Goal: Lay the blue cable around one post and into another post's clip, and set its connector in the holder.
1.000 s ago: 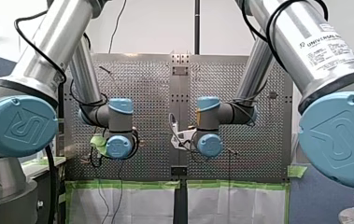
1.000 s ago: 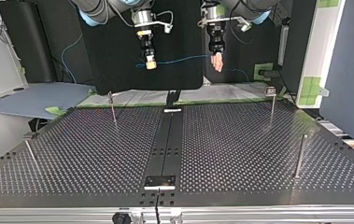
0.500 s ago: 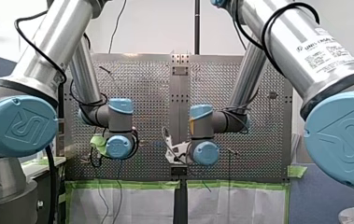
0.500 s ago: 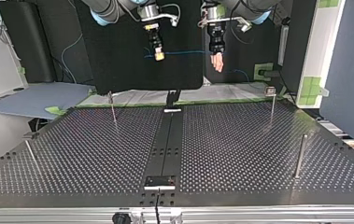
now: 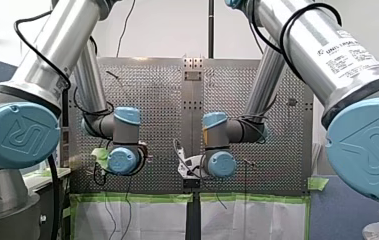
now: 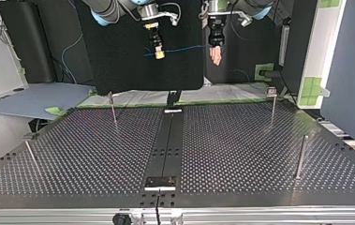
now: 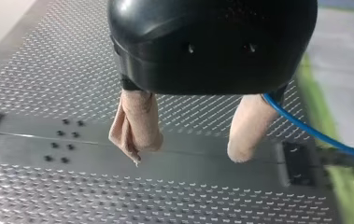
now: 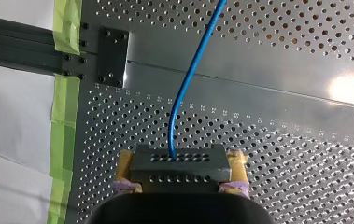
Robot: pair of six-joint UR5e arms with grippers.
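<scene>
Your right gripper [image 8: 180, 162] is clamped on the dark grey perforated connector block [image 8: 178, 170]. The thin blue cable [image 6: 184, 48] runs crosswise from it to your left gripper [image 7: 188, 151], whose fingers are apart (the cable seemingly beside one). Both hang above four slim metal posts [image 6: 113, 107]. One cable, one connector.

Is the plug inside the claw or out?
Inside: my right claw is shut on the connector, yellow pads pressing both its sides.

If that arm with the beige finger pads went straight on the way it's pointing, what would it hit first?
Most likely the table's smooth centre strip: my left gripper points down at it and nothing lies between. How far above it hangs is unclear.
</scene>
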